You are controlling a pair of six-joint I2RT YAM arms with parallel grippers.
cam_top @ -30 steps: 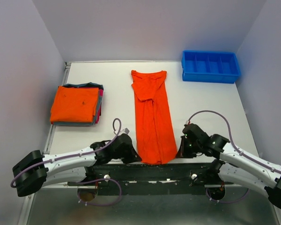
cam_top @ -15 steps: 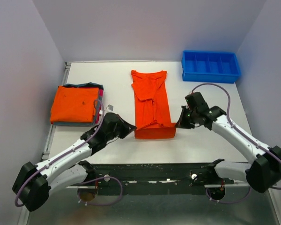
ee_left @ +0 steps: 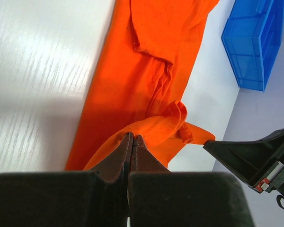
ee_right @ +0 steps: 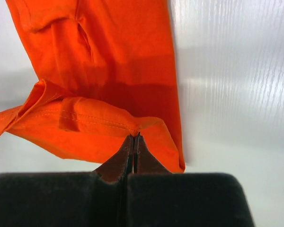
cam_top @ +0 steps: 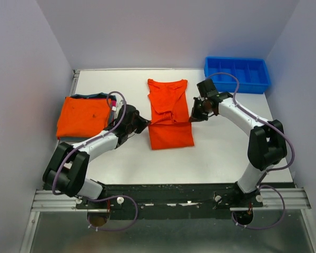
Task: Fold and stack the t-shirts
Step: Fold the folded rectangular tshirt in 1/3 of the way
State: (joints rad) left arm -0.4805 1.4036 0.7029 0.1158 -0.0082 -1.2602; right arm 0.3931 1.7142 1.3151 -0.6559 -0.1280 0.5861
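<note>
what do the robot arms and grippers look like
Both the left arm and right arm have white links joined by chunky black joints. A thin purple cable loops along each one. The left gripper and right gripper are black, each with two dark fingers tapering to thin tips.

A fixed overhead camera looks steeply down from above the near edge, taking in the whole white desk (cam_top: 221,153). Each wrist camera sits close behind its tool, the left tool (ee_left: 132,138) and the right tool (ee_right: 134,138), facing along the tips. All three views share the long orange cloth t-shirt (cam_top: 170,113); the left wrist view also catches the blue plastic divided bin (ee_left: 248,47).
</note>
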